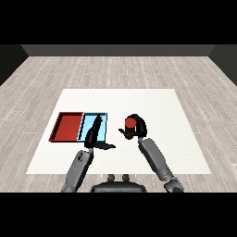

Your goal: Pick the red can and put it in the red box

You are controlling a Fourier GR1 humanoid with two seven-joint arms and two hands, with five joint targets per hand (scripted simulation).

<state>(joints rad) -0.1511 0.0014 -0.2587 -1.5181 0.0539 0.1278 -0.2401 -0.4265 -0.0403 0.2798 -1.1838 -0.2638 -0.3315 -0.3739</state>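
The red can [130, 123] stands upright just right of the table's middle, and my right hand [137, 130] is curled round it from the right and behind. The red tray [67, 127] lies at the table's left, with the light blue tray [102, 121] touching its right side. My left hand [95, 134] hovers over the light blue tray with straight fingers pointing away from me and its thumb stuck out to the right. It holds nothing.
The white table [152, 104] stretches well beyond the trays on the far and right sides. Around it lies a grey wooden floor [41, 74]. My two grey forearms come in from the lower edge.
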